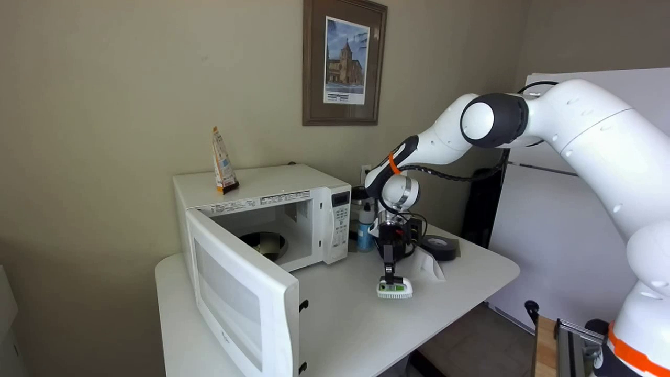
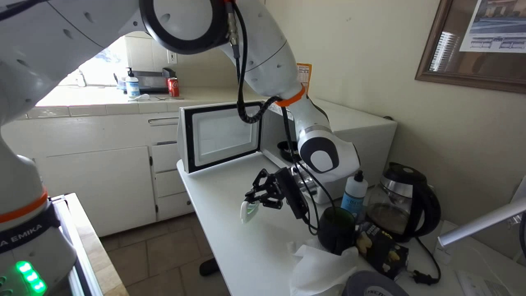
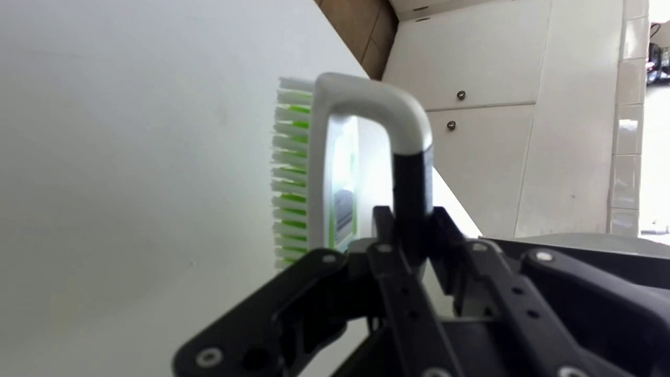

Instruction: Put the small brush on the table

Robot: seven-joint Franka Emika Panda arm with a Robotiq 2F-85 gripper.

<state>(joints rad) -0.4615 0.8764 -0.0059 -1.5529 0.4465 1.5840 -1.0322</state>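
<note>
Now, gripper (image 3: 412, 225): pinching the brush (image 1: 395, 294) by its handle (image 3: 405, 120).
Brush: over the table (image 1: 340, 314), bristles (image 1: 395, 297) facing down; whether they touch is unclear.
Microwave (image 1: 277, 180): on the table, door (image 1: 230, 293) swung wide, dark bowl (image 1: 253, 239) inside.
Bottle (image 2: 354, 193): upright, just beside the microwave, dark on top.

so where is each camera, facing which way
An exterior view: raised before the microwave, facing it and the framed picture; the arm shows.
An exterior view: at the kettle end, facing along the table toward the counter; arm and base show.
Wrist view: on the wrist, facing the small brush; the jaws show.
Both exterior views share microwave, small brush and arm.
</note>
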